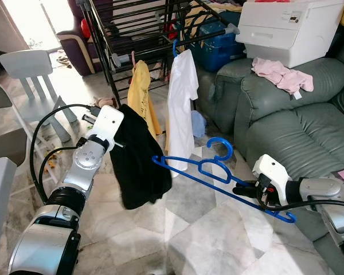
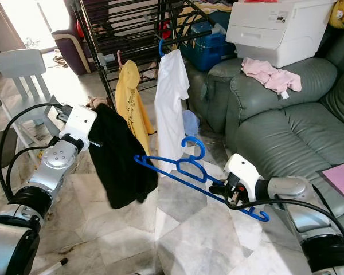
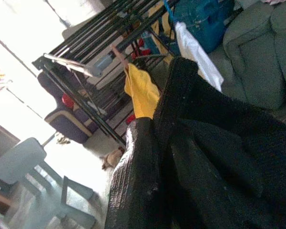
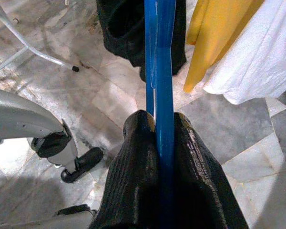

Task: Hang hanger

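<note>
Right wrist view shows my right end effector (image 4: 159, 143) clamped tight on the blue hanger (image 1: 209, 172). My left end effector (image 1: 121, 123) carries a black garment (image 1: 139, 166) (finger gap hidden, so I cannot tell).

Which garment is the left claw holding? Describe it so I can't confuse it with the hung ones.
Start at the black drying rack left of the green sofa. A yellow shirt and white shirt hang there. Nearer the robot, the black garment droops from the left claw: dark, off the rack.
</note>
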{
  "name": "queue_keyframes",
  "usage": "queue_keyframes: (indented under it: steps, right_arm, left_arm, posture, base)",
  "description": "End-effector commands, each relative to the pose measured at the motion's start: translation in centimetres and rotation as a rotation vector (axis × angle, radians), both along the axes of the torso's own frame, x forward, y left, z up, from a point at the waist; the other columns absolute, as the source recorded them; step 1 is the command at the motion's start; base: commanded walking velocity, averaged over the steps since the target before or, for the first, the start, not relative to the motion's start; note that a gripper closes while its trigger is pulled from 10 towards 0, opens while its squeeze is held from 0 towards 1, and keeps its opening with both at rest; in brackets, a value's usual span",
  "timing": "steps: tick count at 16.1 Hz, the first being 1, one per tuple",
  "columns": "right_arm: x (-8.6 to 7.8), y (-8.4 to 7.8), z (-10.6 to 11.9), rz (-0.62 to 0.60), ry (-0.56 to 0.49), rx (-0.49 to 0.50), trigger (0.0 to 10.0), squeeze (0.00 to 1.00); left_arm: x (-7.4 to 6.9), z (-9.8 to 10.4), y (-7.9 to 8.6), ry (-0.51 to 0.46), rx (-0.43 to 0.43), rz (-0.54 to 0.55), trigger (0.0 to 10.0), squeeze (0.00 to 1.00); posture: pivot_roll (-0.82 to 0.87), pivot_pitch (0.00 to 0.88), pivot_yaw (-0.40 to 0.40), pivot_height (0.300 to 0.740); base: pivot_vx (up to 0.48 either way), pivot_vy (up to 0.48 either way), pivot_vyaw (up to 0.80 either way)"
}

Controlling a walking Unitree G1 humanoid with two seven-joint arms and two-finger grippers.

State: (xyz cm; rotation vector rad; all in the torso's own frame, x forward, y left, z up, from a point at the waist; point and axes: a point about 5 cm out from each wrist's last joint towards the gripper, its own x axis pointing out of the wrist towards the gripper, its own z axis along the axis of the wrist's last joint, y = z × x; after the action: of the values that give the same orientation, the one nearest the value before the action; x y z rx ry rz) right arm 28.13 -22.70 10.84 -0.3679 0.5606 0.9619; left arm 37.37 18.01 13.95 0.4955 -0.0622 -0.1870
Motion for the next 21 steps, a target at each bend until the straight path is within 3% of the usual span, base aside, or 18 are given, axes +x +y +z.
queue_keyframes:
  steps: [1, 6, 9, 11, 14, 21]
  right_arm:
    - [0.1, 0.6, 0.2, 0.04, -0.006, 0.009, 10.0, 0.0]
    - [1.2, 1.0, 0.6, 0.003, -0.085, 0.028, 10.0, 0.0]
    - [1.5, 1.9, 2.1, 0.023, -0.125, 0.135, 10.0, 0.0]
    - [2.0, 1.9, 3.2, 0.014, -0.169, 0.195, 10.0, 0.0]
    - [3.0, 1.7, 3.3, -0.057, -0.257, 0.174, 10.0, 0.0]
    - [1.9, 2.4, 1.6, 0.013, -0.169, 0.163, 10.0, 0.0]
  left_arm:
    - [0.2, 1.2, 0.3, -0.053, 0.01, -0.006, 10.0, 0.0]
    - [0.1, 0.9, 0.4, -0.038, 0.032, -0.027, 10.0, 0.0]
    - [0.3, 0.4, 1.0, -0.035, 0.066, 0.095, 10.0, 0.0]
    - [0.6, 1.0, 1.8, -0.077, 0.013, 0.217, 10.0, 0.0]
    - [0.9, 2.2, 2.0, -0.127, -0.062, 0.241, 10.0, 0.0]
    - [1.2, 2.8, 1.3, -0.143, -0.09, 0.196, 10.0, 0.0]
  posture:
    - [-0.13, 0.0, 0.134, 0.74]
    - [-0.13, 0.0, 0.139, 0.74]
    - [-0.13, 0.0, 0.14, 0.74]
    - [-0.13, 0.0, 0.142, 0.74]
    - [-0.13, 0.0, 0.147, 0.74]
    - [-0.13, 0.0, 0.153, 0.74]
  base:
    - [0.0, 0.0, 0.0]
    - [0.0, 0.0, 0.0]
    - [0.0, 0.0, 0.0]
    - [0.0, 0.0, 0.0]
    - [0.0, 0.0, 0.0]
    - [0.0, 0.0, 0.0]
